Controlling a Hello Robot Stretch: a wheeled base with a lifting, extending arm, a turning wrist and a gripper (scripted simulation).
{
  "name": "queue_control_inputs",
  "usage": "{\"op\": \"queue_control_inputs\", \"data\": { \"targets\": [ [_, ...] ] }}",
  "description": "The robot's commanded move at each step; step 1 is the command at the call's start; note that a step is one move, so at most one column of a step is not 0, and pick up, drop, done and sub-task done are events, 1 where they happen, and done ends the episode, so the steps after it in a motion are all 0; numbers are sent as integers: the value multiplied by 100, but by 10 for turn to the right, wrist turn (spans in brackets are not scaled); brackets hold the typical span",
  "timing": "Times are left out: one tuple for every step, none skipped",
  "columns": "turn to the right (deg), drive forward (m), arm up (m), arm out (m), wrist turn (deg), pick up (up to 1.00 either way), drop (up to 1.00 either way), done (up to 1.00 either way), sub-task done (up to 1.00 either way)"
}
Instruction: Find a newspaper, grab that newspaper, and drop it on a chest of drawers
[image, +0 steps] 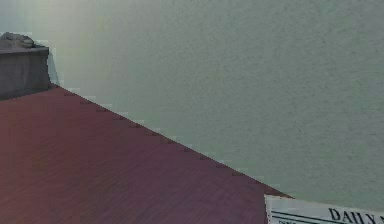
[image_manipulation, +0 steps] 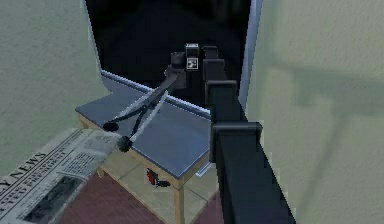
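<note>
Bench (image_manipulation: 175, 140): grey top, wood legs, seen right behind the hand (image_manipulation: 116, 136) & running out to its right. Below-left of hand, just past bench's near edge: dark red-brown floor (image: 100, 160) w/ newspaper (image_manipulation: 55, 172) in view over it; in fwd view the paper's corner sits at that floor's near right end. Grey boxy thing (image: 22, 62) at red-brown floor's far corner, can't tell if on it. Under bench, below hand & a bit right: pale tiled floor (image_manipulation: 125, 182) w/ small red-black obj (image_manipulation: 152, 178) on it.
</note>
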Motion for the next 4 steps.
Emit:
{"op": "queue_control_inputs", "data": {
  "targets": [
    [0, 0, 0, -44, 0, 0, 0, 0, 0],
    [360, 0, 0, 0, 0, 0, 0, 0, 0],
    [0, 5, 0, 0, 0, 0, 0, 0, 0],
    [-450, 0, 0, 0, 0, 0, 0, 0, 0]
  ]
}}
